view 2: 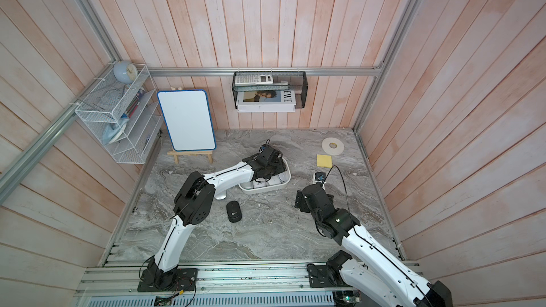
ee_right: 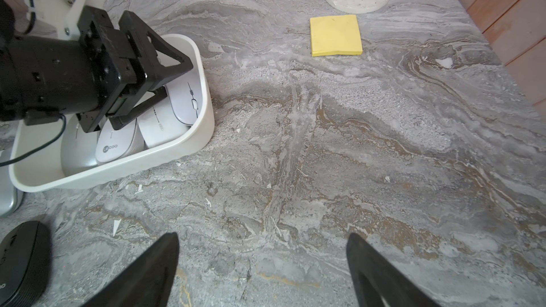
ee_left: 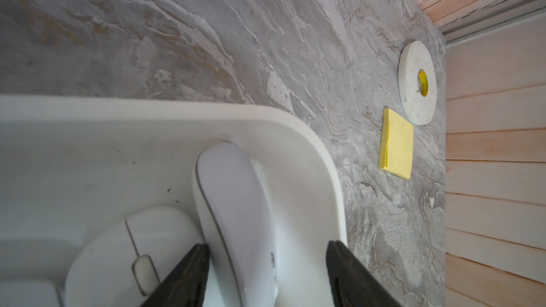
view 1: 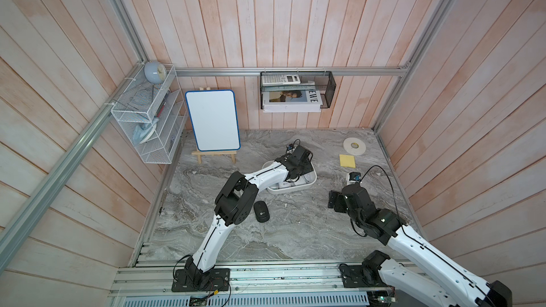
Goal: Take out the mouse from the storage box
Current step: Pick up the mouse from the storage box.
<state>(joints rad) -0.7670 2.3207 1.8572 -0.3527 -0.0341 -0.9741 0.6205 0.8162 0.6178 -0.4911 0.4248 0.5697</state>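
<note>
The white storage box (view 1: 295, 191) (view 2: 260, 190) lies mid-table with several white mice in it. My left gripper (ee_left: 269, 243) (ee_right: 177, 79) (view 1: 305, 169) reaches down into the box, open. Its fingers stand either side of a white mouse (ee_left: 233, 202) (ee_right: 186, 104) that leans on edge against the box's end wall (ee_left: 310, 172). One finger is close against the mouse; a gap shows at the other, near the rim. Another white mouse (ee_left: 130, 249) lies flat beside it. My right gripper (ee_right: 263, 235) (view 1: 336, 200) hangs open over bare table to the right of the box, holding nothing.
A black mouse (view 1: 261, 211) (ee_right: 20, 261) and a silver mouse (view 2: 221, 194) lie on the table in front of the box. A yellow sticky pad (view 1: 347, 160) and a tape roll (view 1: 354, 145) sit at the back right. A whiteboard on an easel (view 1: 212, 121) stands at the back left.
</note>
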